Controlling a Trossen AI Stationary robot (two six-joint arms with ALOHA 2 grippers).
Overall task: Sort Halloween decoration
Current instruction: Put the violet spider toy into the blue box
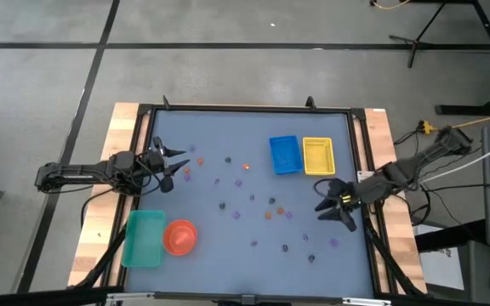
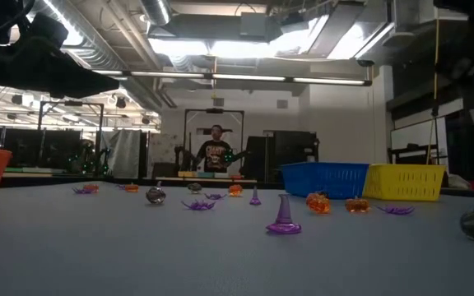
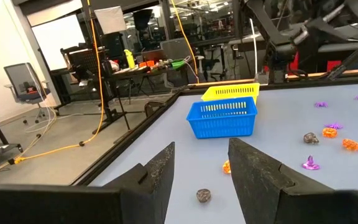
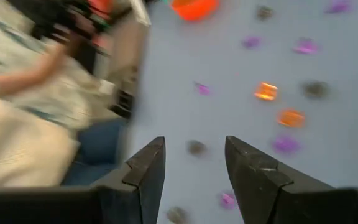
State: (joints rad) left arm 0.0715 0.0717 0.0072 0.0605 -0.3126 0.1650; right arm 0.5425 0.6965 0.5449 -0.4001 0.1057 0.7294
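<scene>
Across the grey-blue surface (image 1: 253, 255) the tiny orange, purple and dark Halloween pieces (image 1: 253, 200) lie scattered. Left gripper (image 1: 170, 163) and right gripper (image 1: 334, 206) hover apart, empty. Such small pieces may slip from the fingers.

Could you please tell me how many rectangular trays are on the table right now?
3. The blue tray and the yellow tray sit side by side near the table's far edge. The green tray lies at the near left, beside the orange bowl. None appears hidden.
</scene>
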